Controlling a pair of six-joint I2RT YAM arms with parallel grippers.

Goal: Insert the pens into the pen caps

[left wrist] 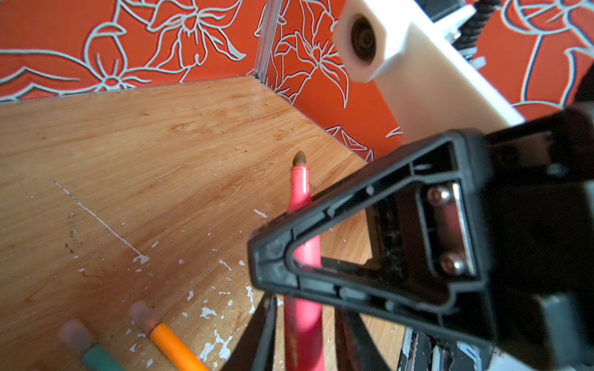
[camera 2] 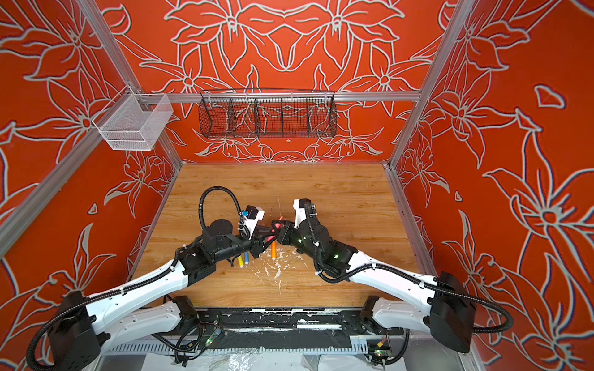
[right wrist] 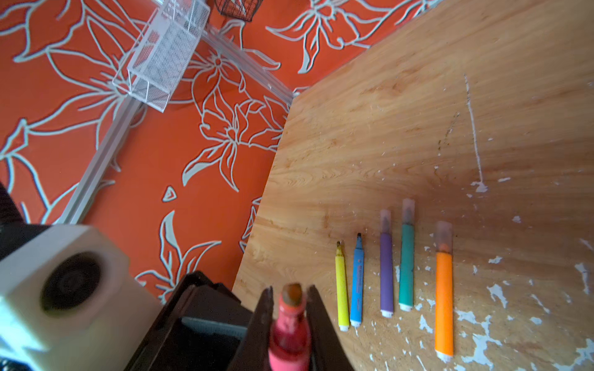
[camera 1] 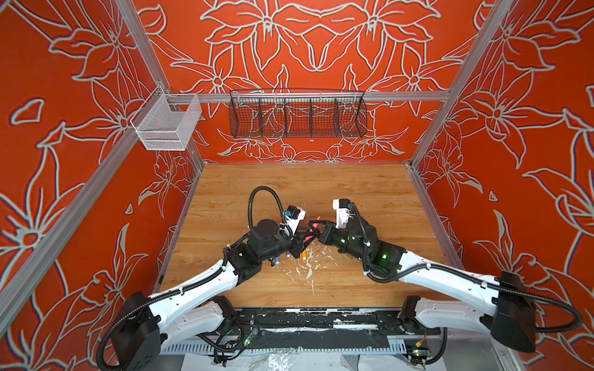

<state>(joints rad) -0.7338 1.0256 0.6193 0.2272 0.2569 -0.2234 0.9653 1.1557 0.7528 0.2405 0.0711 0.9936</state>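
Pink pen (right wrist: 289,324), tip bare, sits clamped in the right hand (right wrist: 291,290) over the middle of the bench (right wrist: 401,112). The left hand (left wrist: 305,303) looks slack around its barrel. Toward the front edge, purple pen (right wrist: 386,266), teal pen (right wrist: 407,257) and orange pen (right wrist: 444,289) lie capped. Yellow pen (right wrist: 342,289) and blue pen (right wrist: 357,282) lie bare, so about half remains.

— What sort of place is this?
— A robot lab cell: silver aluminium frame rails (camera 1: 405,95), orange flower-patterned wall panels (camera 1: 321,38), a scuffed wood-grain surface (camera 1: 289,186) under the right end effector (camera 1: 314,228), black wire basket (camera 1: 297,117) beyond it.
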